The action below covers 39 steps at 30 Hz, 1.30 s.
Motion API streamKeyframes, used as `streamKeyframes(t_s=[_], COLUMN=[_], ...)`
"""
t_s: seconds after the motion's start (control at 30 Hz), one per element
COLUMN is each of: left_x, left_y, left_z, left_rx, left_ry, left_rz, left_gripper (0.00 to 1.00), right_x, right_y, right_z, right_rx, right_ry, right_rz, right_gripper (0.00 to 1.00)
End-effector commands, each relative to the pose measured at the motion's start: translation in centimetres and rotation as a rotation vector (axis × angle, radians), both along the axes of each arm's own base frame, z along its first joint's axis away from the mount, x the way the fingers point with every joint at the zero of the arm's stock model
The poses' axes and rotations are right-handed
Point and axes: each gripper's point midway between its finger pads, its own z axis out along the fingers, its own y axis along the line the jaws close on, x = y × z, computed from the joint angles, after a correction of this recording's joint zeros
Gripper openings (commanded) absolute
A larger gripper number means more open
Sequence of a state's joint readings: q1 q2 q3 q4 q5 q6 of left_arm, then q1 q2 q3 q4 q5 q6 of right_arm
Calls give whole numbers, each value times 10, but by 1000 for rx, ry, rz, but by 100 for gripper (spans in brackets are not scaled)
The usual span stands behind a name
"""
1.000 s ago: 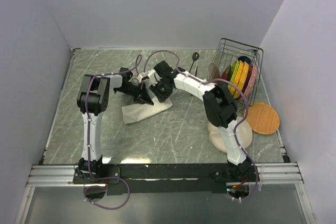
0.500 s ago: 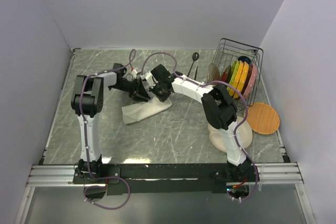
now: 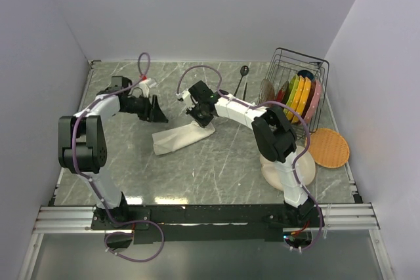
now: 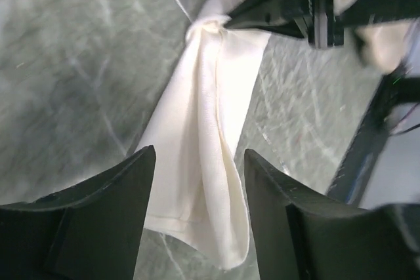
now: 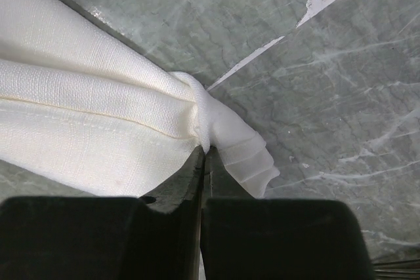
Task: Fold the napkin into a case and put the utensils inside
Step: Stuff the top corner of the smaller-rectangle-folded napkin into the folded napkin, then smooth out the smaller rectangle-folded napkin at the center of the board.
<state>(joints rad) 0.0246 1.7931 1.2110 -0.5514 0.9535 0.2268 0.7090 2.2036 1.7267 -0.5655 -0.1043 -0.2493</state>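
Since the earlier pictures the left arm has swung away to its own side, and the left gripper, which was crowded against the cloth next to the other hand, now hangs apart from it toward the left of the table. In its wrist view the left gripper stands wide open with nothing between its fingers, the napkin lying beyond them. The right gripper has barely shifted. In its own camera the right gripper is closed tight, pinching a bunched, pleated corner of the napkin. The napkin lies as a rumpled, roughly folded strip on the marble near the middle of the table, its far end gathered in that pinch. A dark spoon lies on the table behind the right arm, just left of the wire rack. The rack stands at the far right and holds coloured plates on edge, yellow, green and pink among them. An orange plate lies flat in front of the rack, and a beige plate sits partly hidden under the right arm.
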Motion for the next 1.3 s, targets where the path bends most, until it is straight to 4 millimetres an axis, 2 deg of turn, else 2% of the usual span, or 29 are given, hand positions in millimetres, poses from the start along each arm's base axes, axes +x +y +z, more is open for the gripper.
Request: streamKeyframes(t_s=[0.0, 0.27, 0.37, 0.4, 0.43, 0.5, 0.53, 0.63, 0.73, 0.8, 0.83, 0.87, 0.93, 0.97, 1.03, 1.13, 1.27], left_x=[-14, -25, -29, -28, -25, -20, -16, -7, 2, 7, 13, 14, 19, 14, 16, 11, 9], left_y=[-17, -37, -43, -43, -43, -43, -44, -45, -44, -39, -39, -35, -38, -37, -38, -34, -29], left_z=[-12, -37, -45, -46, -44, -40, -37, -27, -31, -42, -40, -48, -48, -60, -63, -87, -100], left_rx=[105, 213, 240, 245, 250, 255, 253, 247, 242, 231, 218, 204, 170, 165, 148, 155, 144], left_ry=[-111, -205, -209, -207, -215, -236, -248, -271, -225, -168, -162, -115, -84, -26, 7, 103, 201], left_rz=[-121, -196, -231, -230, -224, -216, -211, -197, -182, -157, -146, -135, -139, -143, -141, -136, -124], left_gripper=[63, 60, 54, 50, 40, 27, 17, 6, 4, 4, 4, 4, 6, 5, 5, 4, 4], right_x=[-8, -11, -10, -10, -11, -11, -12, -10, -7, -6, -5, -3, -2, 0, 3, 10, 19], right_y=[-15, -13, -11, -10, -11, -8, -10, -9, -9, -8, -9, -9, -8, -8, -5, -1, 5], right_z=[-29, -28, -28, -26, -26, -23, -24, -24, -24, -24, -25, -25, -24, -24, -22, -16, -3], right_rx=[-60, -10, -4, 2, 1, 14, 12, 12, 10, 5, 1, 1, 0, -1, 5, 14, 42], right_ry=[55, 97, 103, 102, 103, 96, 97, 86, 72, 65, 59, 54, 49, 46, 40, 23, -22], right_rz=[-38, -46, -44, -41, -35, -23, -18, -9, -1, 5, 6, 7, 10, 7, 4, -1, 11], right_gripper=[0, 0, 0, 0, 0, 0, 0, 0, 0, 0, 0, 0, 0, 0, 0, 0, 0])
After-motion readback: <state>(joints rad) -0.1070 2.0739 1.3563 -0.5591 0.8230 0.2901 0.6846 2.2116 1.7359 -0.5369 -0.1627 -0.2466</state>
